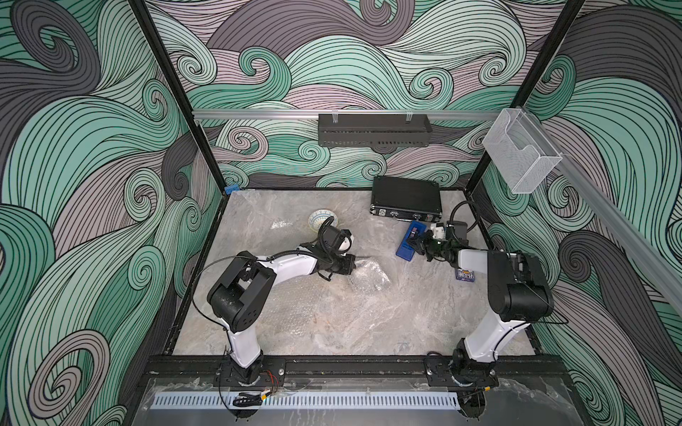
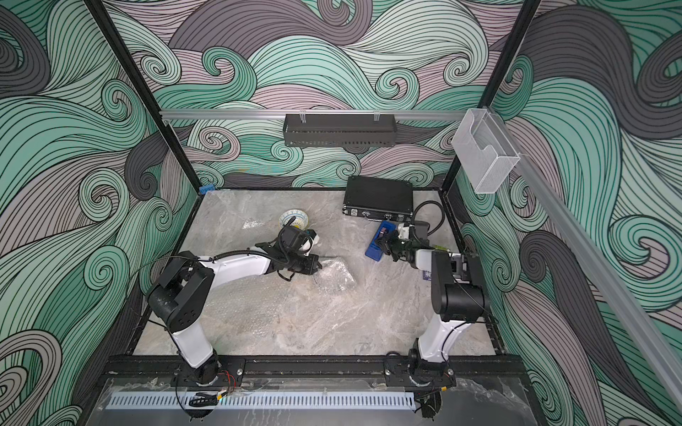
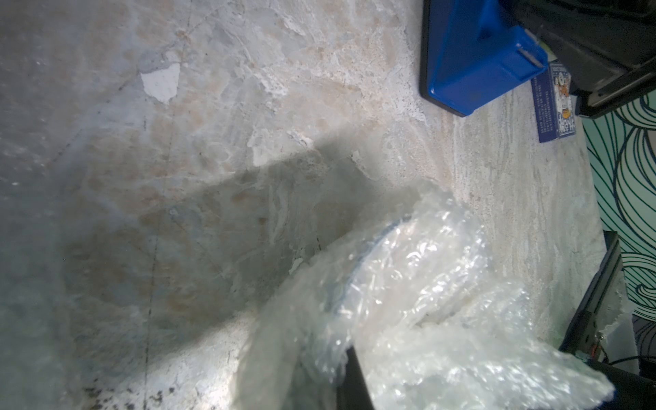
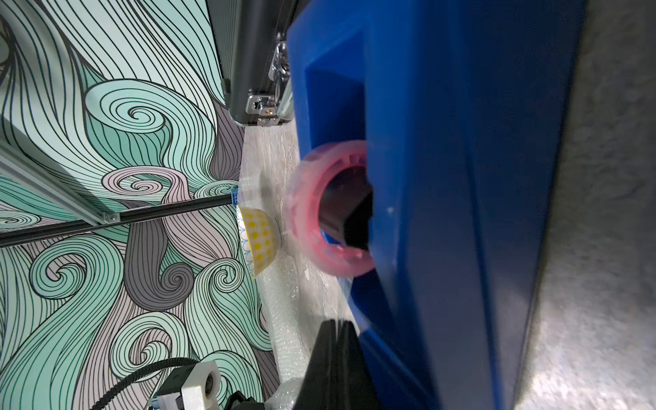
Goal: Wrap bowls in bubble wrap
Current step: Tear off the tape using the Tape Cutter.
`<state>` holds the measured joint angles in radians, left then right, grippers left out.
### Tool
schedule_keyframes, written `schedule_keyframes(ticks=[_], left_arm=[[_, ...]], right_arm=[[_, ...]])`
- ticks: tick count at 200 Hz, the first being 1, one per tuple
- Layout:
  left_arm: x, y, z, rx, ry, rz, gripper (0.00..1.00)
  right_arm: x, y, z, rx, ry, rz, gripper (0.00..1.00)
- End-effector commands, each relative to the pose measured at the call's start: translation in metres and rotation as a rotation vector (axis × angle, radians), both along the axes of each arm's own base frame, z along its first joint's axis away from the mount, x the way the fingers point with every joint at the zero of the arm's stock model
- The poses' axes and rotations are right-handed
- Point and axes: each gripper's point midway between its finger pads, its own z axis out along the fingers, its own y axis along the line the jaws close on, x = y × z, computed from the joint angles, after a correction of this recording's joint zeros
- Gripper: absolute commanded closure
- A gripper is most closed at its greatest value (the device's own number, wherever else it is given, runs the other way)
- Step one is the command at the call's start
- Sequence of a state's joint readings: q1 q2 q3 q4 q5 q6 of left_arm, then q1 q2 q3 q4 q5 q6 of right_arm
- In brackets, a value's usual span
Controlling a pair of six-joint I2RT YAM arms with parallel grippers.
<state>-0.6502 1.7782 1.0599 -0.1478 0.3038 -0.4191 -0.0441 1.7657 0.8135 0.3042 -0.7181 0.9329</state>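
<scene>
Bare bowl (image 1: 322,220) back-left on table (image 1: 332,332), upright, uncovered. L gripper (image 1: 355,262) closed, pinching edge of bubble wrap (image 1: 370,274) mid-table. Wrap bunched over 2nd bowl (image 3: 360,273); its blue rim shows thru plastic in L wrist view. Blue tape dispenser (image 1: 409,241) right of centre, pink roll (image 4: 319,213) inside. R gripper (image 1: 416,246) closed, tips at dispenser; can't tell if pinching anything. Black case (image 1: 406,199) behind. Card box (image 1: 465,274) far right.

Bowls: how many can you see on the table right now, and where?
2. One bare bowl stands at the far side, beyond the left arm; the other bowl is bundled in bubble wrap at the left claw, only its rim showing.
</scene>
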Motion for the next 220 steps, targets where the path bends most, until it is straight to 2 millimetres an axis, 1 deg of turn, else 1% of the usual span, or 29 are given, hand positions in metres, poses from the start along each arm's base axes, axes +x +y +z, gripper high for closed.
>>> schedule_keyframes(ticks=[1,25,59,108,125,160,182,195,209,220], left_arm=[[0.004,-0.009,0.01,-0.016,-0.016,-0.018,1.0],[0.004,-0.009,0.01,-0.014,-0.017,-0.018,1.0],[0.004,-0.009,0.01,-0.013,-0.016,-0.019,1.0],[0.004,-0.009,0.011,-0.012,-0.015,-0.02,1.0],[0.004,-0.009,0.012,-0.012,-0.015,-0.02,1.0],[0.004,-0.009,0.011,-0.012,-0.013,-0.019,1.0],[0.004,-0.009,0.012,-0.014,-0.017,-0.019,1.0],[0.004,-0.009,0.012,-0.013,-0.015,-0.02,1.0],[0.004,-0.009,0.012,-0.014,-0.016,-0.02,1.0],[0.003,-0.009,0.013,-0.014,-0.017,-0.021,1.0]], right_arm=[[-0.002,0.006,0.017,0.02,-0.048,0.027,1.0],[-0.002,0.007,0.029,0.029,-0.076,0.026,1.0],[-0.006,0.009,0.056,0.052,-0.136,0.031,1.0],[-0.024,0.014,0.083,0.071,-0.175,0.044,1.0],[-0.032,0.018,0.087,0.066,-0.177,0.057,1.0],[-0.054,0.03,0.088,0.052,-0.183,0.096,1.0],[-0.069,0.037,0.083,0.02,-0.179,0.122,1.0],[-0.076,0.039,0.076,-0.003,-0.17,0.137,1.0],[-0.081,0.038,0.062,-0.025,-0.142,0.131,1.0],[-0.086,0.044,0.052,-0.025,-0.125,0.158,1.0]])
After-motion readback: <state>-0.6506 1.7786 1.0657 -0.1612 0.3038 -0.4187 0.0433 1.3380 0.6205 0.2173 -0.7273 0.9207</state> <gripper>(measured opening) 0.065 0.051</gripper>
